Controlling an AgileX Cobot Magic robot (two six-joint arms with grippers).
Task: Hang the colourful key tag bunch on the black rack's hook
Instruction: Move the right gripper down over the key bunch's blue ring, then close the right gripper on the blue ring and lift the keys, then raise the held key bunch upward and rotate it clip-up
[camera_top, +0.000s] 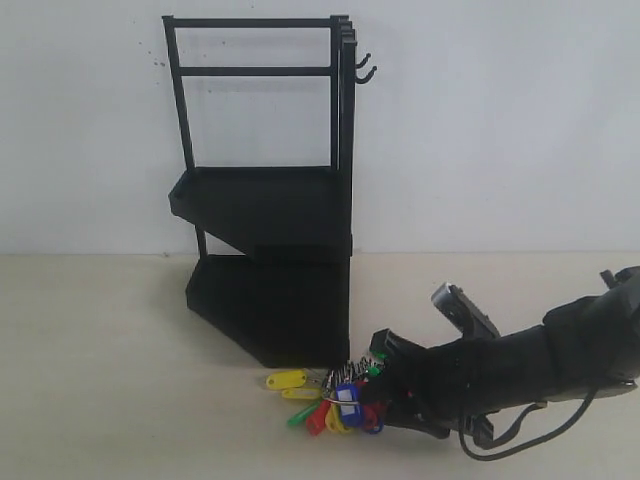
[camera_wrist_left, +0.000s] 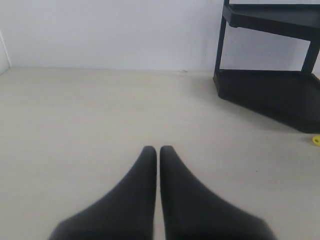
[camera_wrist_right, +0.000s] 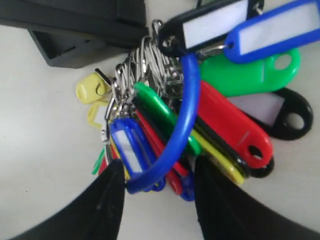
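Note:
The colourful key tag bunch lies on the beige table just in front of the black rack. The rack's two small curved hooks stick out from the top of its right post. My right gripper reaches in low from the right and is open. In the right wrist view its fingers straddle the near end of the bunch, with a blue loop between them. My left gripper is shut and empty, hovering over bare table left of the rack.
A white wall stands right behind the rack. The right arm's cable hangs in a loop beneath the arm. One yellow tag peeks in at the left wrist view's border. The rack's base sits close to the bunch.

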